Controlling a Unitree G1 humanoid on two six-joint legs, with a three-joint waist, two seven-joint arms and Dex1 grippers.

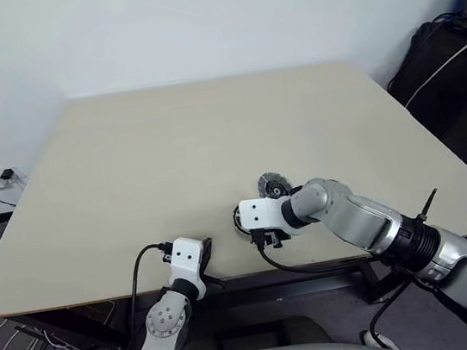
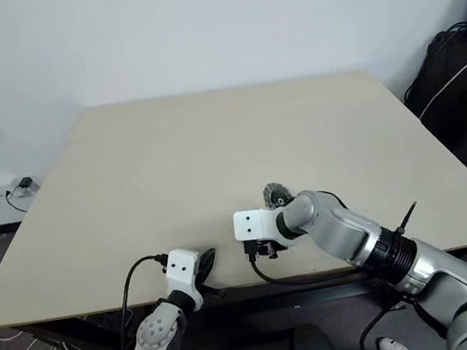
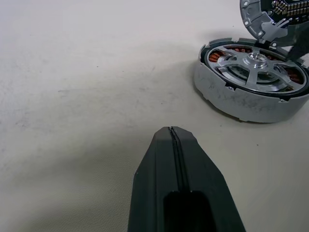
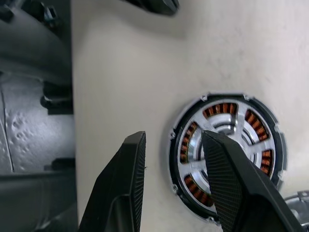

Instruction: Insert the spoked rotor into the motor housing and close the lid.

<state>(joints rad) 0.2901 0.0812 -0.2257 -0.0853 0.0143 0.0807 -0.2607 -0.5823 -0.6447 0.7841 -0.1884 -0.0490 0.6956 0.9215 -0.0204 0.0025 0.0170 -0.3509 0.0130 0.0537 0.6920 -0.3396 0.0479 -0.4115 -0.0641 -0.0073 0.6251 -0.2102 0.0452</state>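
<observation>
Table point(image 1: 169, 149): big, bare, lots of free room toward the far side.
Motor housing point(image 3: 251, 82): near the table's front edge, spoked rotor point(image 4: 219, 145) already inside.
Lid point(image 1: 273, 187): just behind the housing, tipped up.
Right hand point(image 4: 174, 145): partly open over the housing's rim, holding nothing.
Left hand point(image 3: 173, 133): shut tight, empty, near the front edge.

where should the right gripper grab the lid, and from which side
By its thin rim, one finger on each flat face, coming from above. The lid stands tilted on edge, leaning against the far side of the motor housing, so its upper rim is free. The spoked rotor already sits inside. The right gripper hangs open over the housing's near rim, so it would need to shift farther out.
</observation>
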